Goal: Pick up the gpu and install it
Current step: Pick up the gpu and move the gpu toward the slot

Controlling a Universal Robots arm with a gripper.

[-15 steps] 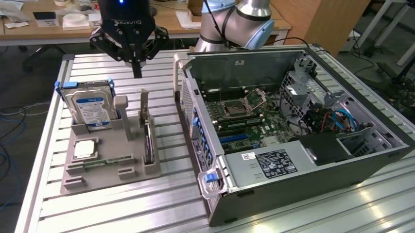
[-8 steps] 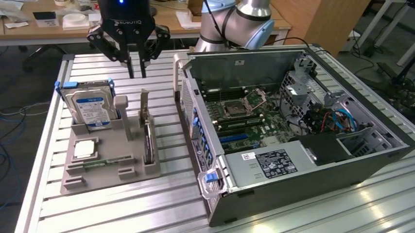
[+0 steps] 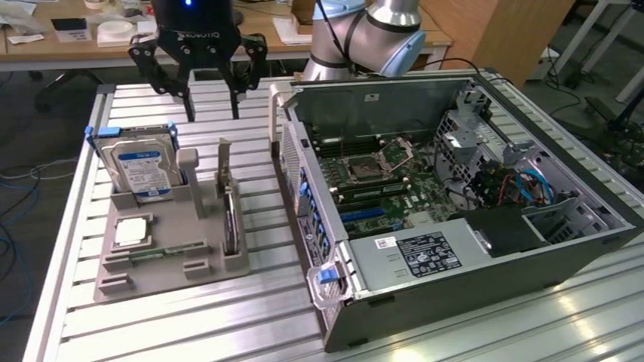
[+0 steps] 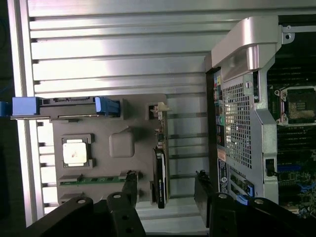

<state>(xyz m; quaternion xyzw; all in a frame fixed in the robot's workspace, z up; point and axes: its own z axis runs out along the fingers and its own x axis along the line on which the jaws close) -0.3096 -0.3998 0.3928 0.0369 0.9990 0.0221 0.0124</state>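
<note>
Hovering spread wide and empty, the gripper hangs above the gpu, upright in its tray.

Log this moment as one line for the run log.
gripper: open, empty | position: over gpu | gpu: upright in grey holder, ungrasped | computer case: open

table: silver ribbed aluminium slats, running under everything
holder: grey moulded parts tray, flat on the slats, toward the exterior view's left
computer case: dark tower lying on its side, open face up, on the exterior view's right
gap: holder and case just beside each other, strip of bare slats between, not touching
</note>
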